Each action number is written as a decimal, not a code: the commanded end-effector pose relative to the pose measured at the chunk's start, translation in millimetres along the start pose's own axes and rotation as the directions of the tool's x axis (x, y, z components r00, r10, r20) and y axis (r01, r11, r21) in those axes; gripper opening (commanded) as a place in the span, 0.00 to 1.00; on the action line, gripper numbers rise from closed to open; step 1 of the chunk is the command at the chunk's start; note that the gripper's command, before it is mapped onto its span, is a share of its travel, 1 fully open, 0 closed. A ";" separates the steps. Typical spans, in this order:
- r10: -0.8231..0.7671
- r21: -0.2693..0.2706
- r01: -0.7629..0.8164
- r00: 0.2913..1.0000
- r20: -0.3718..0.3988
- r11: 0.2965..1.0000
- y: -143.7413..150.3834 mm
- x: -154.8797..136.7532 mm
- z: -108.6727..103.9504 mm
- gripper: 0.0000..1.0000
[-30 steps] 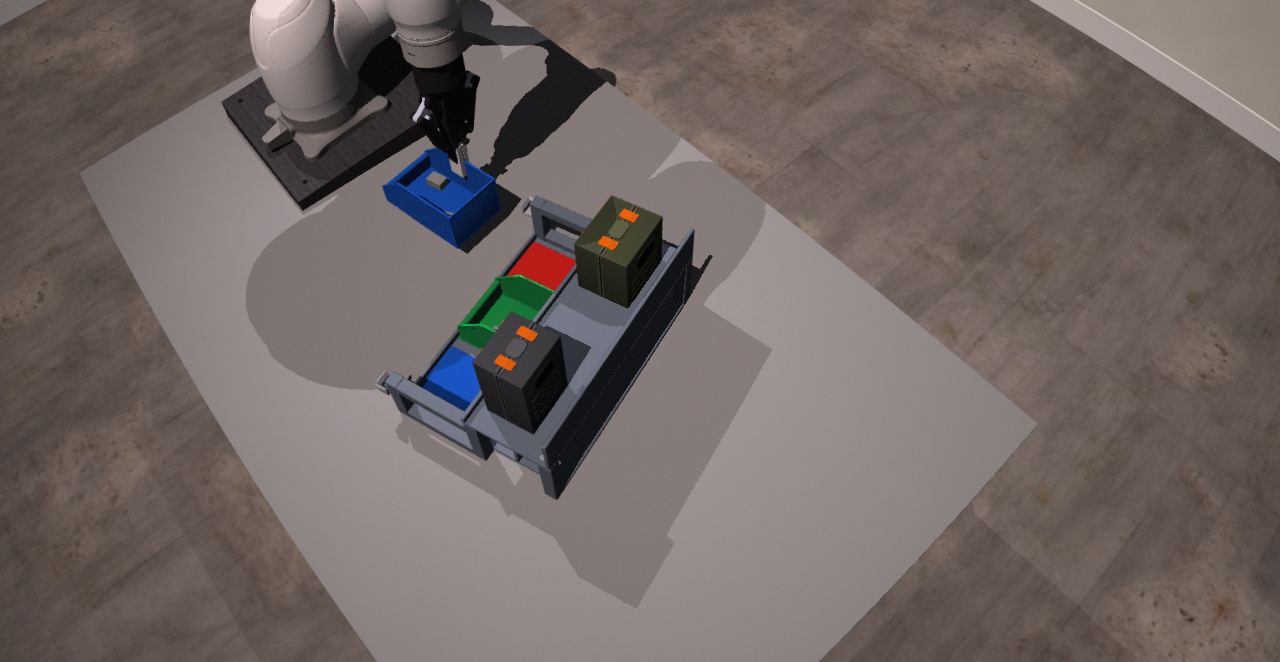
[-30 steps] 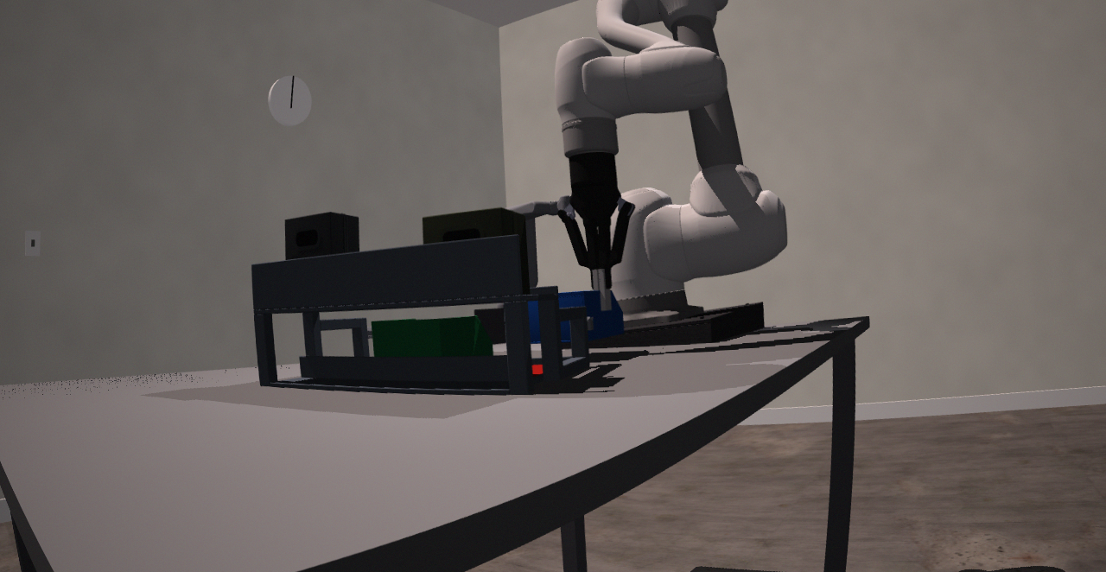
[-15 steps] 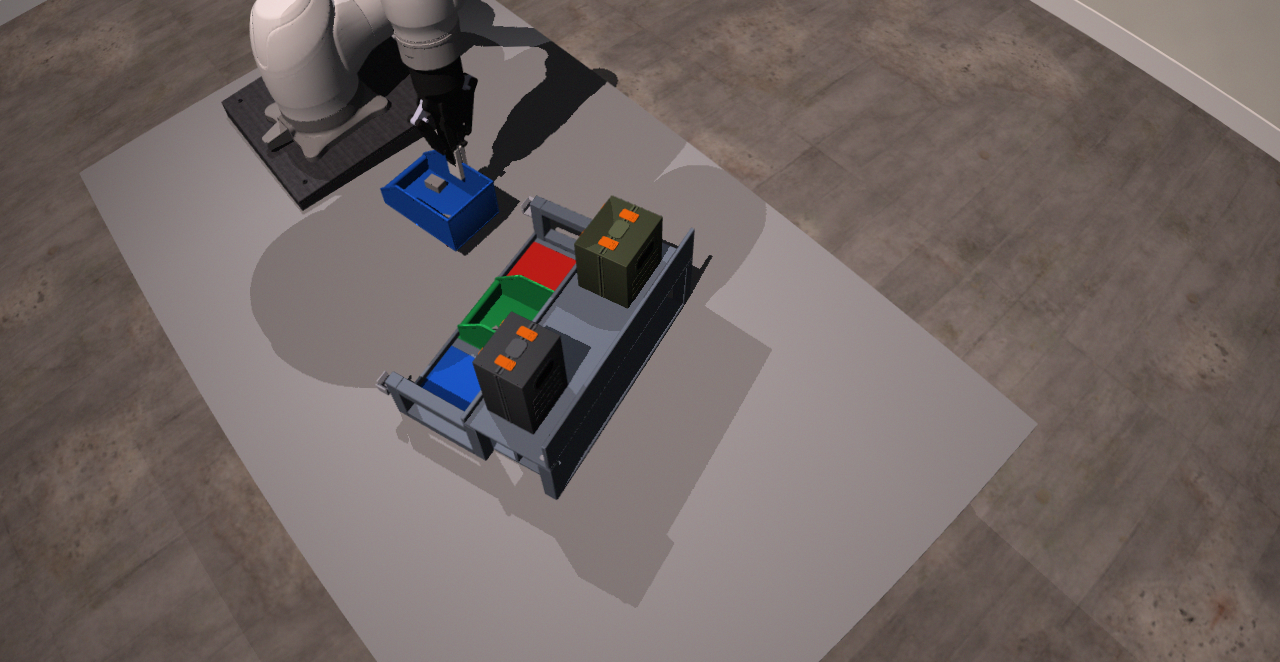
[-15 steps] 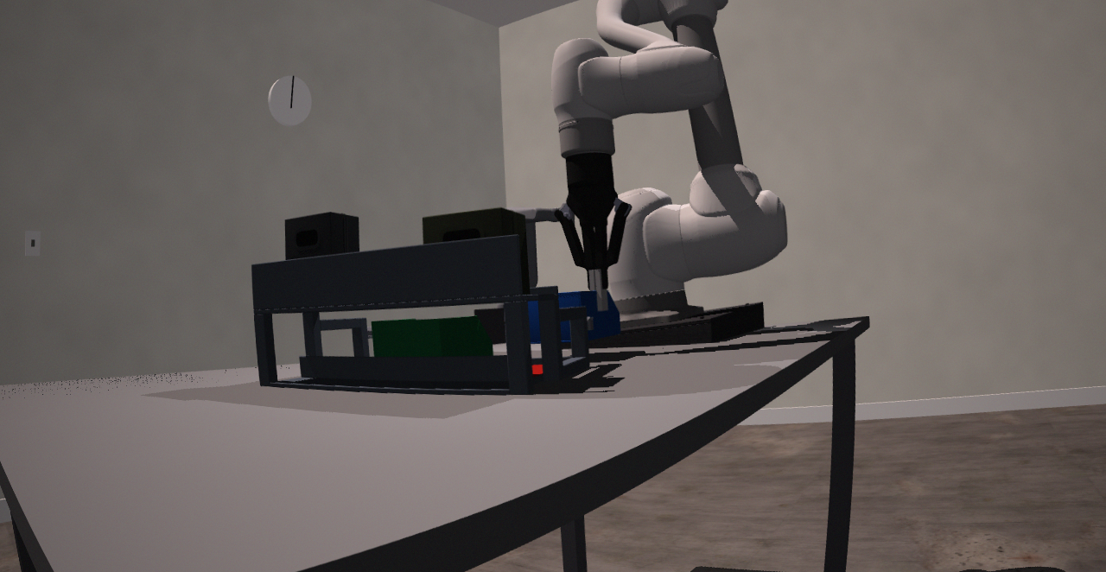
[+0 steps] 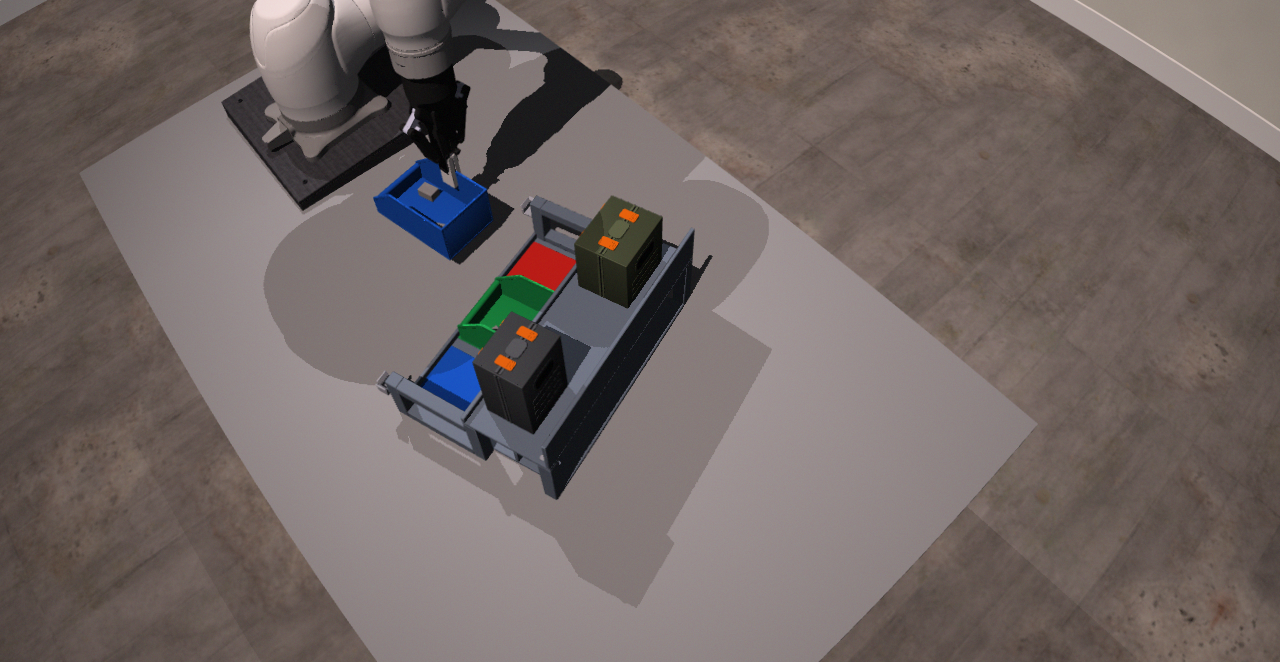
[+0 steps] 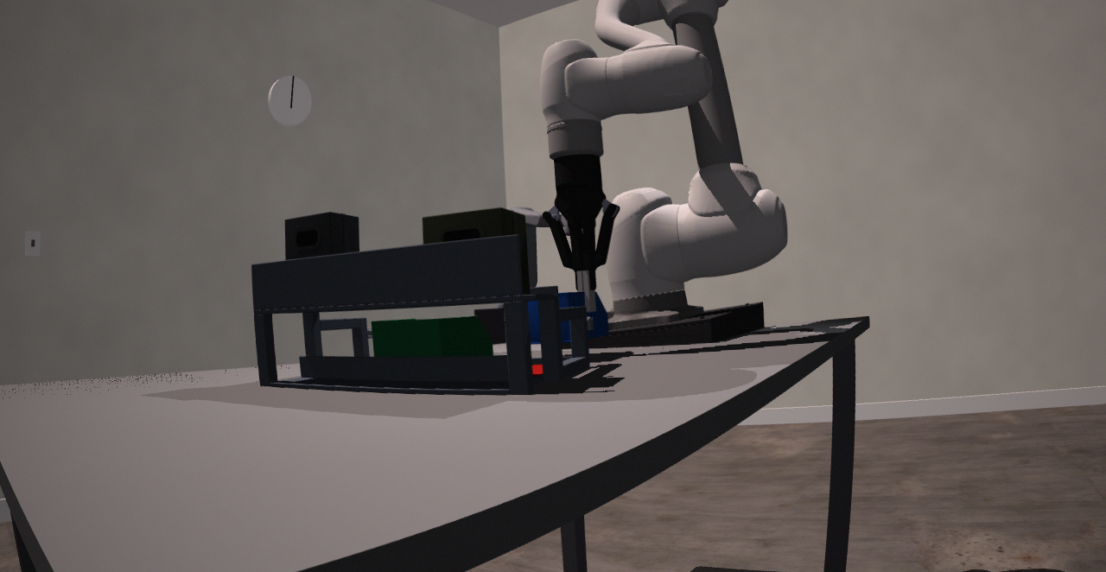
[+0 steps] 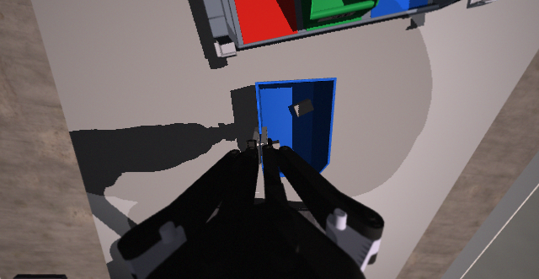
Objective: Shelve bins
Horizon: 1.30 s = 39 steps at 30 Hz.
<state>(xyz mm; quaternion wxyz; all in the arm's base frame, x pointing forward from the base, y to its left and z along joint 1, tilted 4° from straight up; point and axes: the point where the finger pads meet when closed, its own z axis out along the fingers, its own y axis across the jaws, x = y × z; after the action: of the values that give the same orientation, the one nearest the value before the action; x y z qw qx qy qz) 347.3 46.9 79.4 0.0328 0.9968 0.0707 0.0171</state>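
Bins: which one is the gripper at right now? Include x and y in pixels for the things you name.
The blue bin point(image 5: 456, 224) point(image 7: 332, 119), outside the shelf point(image 5: 617, 362); the gripper's point(image 5: 452, 176) point(image 7: 259, 137) fingers close on its side wall. The green bin point(image 5: 478, 328) point(image 7: 343, 10) sits in the shelf.
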 end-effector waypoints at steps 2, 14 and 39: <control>-0.002 0.000 0.002 1.000 0.000 1.000 2.9 0.5 0.0 0.10; -0.019 0.000 0.019 1.000 0.000 1.000 31.8 5.8 0.5 0.10; -0.061 0.000 0.061 0.998 0.000 0.998 100.7 18.5 1.5 0.10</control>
<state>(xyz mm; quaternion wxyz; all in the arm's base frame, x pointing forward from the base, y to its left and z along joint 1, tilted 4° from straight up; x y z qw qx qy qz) 377.9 -44.9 84.9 0.0333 0.9944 0.0990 0.0161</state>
